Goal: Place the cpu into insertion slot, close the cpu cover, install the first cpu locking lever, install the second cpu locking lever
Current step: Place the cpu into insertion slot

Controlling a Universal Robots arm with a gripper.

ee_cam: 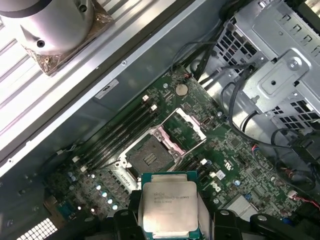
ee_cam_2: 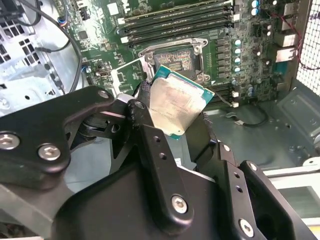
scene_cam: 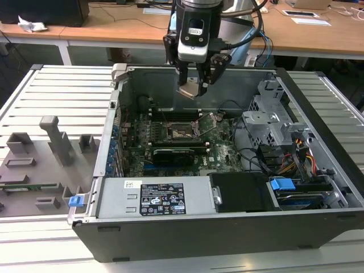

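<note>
Now claw (scene_cam: 196, 84) grips cpu (scene_cam: 188, 91), w/ open cpu cover (ee_cam: 193, 122) beside insertion slot (ee_cam: 149, 158) below, cables (ee_cam: 235, 90) nearby.

Silvery-beige cpu (ee_cam: 170, 207) face with green rim, black gripper (ee_cam_2: 175, 107), green motherboard (ee_cam: 240, 150), black-framed insertion slot (ee_cam: 148, 157) with greyish centre, blue plastic clip (scene_cam: 282, 185), pale grey ribbed table (scene_cam: 62, 91)

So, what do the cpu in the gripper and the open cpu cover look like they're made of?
cpu: brushed, matt silvery-beige metal face with a green board edge, probably laminate. cpu cover: thin bare metal frame, likely steel, judging by its pale sheen.
</note>
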